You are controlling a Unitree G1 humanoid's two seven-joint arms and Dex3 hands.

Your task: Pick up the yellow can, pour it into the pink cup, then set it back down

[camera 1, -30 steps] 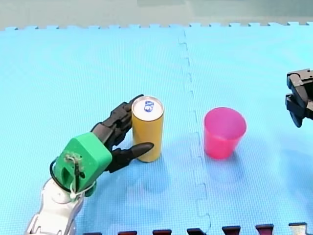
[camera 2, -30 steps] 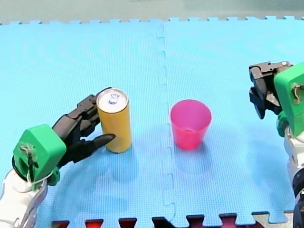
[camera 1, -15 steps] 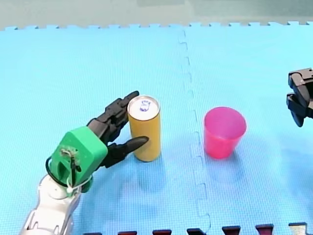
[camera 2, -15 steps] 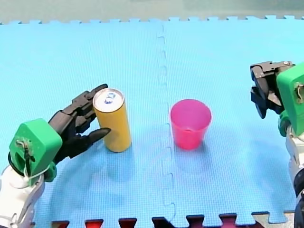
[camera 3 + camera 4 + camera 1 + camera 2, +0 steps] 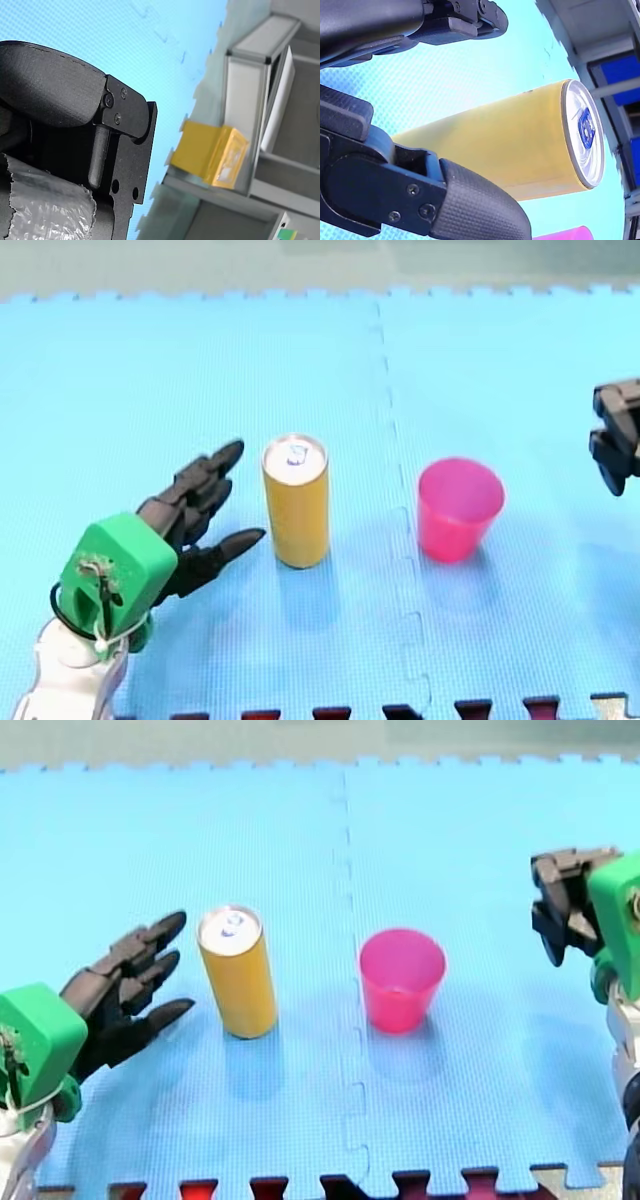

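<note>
The yellow can [image 5: 297,505] stands upright on the blue foam mat [image 5: 300,360], left of centre, its silver top up. The pink cup [image 5: 458,510] stands upright to its right, a short gap between them. My left hand [image 5: 228,498] is open just left of the can, apart from it and holding nothing. In the second wrist view the can [image 5: 520,145] lies close beyond black fingers [image 5: 470,200] without touching them. My right hand [image 5: 560,910] hovers at the right edge, shut, well away from the cup.
The mat's jigsaw seam [image 5: 395,440] runs between can and cup. Its toothed front edge [image 5: 330,1185] lies near me. In the first wrist view, grey shelving [image 5: 250,125] with a yellow piece [image 5: 210,155] stands beyond the mat.
My left hand has drawn back from the can to the left, still open. The can stays upright on the mat. The right hand has barely moved.
</note>
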